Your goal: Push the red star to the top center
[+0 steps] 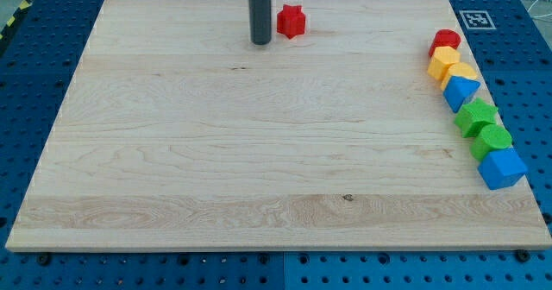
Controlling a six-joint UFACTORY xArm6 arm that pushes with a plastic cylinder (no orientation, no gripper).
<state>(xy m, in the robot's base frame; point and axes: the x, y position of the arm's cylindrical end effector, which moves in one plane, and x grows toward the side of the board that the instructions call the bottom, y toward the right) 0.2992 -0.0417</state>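
Note:
The red star lies on the wooden board near the view's top, about at the centre. My tip stands just to the view's left of the star and a little lower, with a small gap between them. The dark rod rises straight up out of the view's top edge.
A row of blocks runs down the board's right edge: a red round block, two yellow blocks, a blue triangle-like block, two green blocks and a blue cube. A tag marker sits beyond the top right corner.

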